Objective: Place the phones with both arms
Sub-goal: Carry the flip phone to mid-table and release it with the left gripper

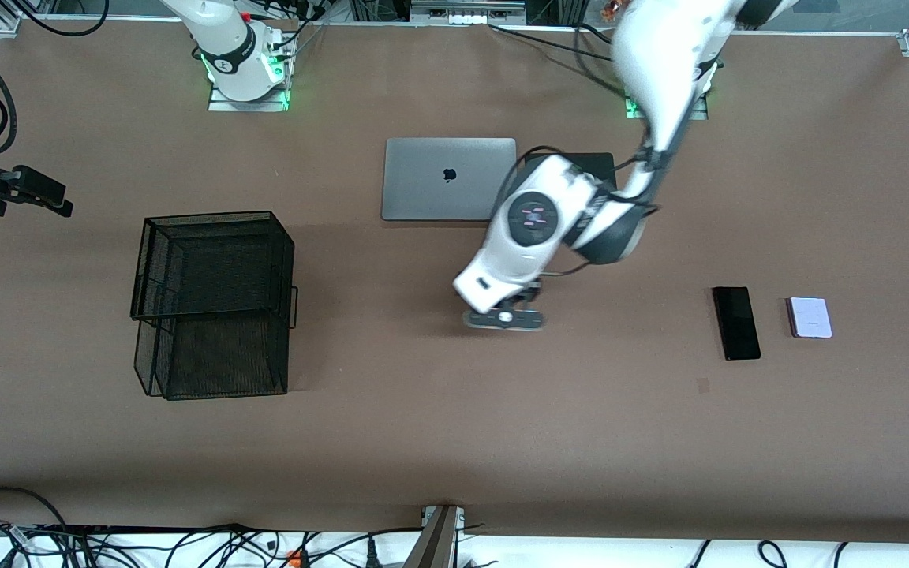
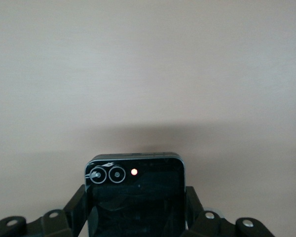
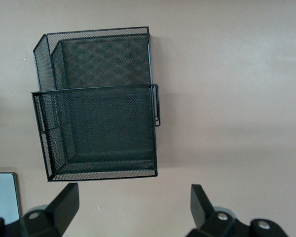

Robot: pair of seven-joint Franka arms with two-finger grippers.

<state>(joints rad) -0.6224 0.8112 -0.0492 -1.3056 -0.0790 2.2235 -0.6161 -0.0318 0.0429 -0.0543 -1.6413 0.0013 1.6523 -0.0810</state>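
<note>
The left gripper hung over bare table between the laptop and the front camera, clamped tight on the small black folded phone; to my eye it wanted carrying level toward the mesh basket at the right arm's end, grip kept firm so the phone wouldn't slip. The right gripper waited above that basket, fingers spread wide and empty. The long black phone and the pale lilac phone lay side by side toward the left arm's end.

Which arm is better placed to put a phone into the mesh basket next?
Probably left: the left gripper is shut on the folded black phone, over mid-table. The right gripper hangs open and empty above the mesh basket.
</note>
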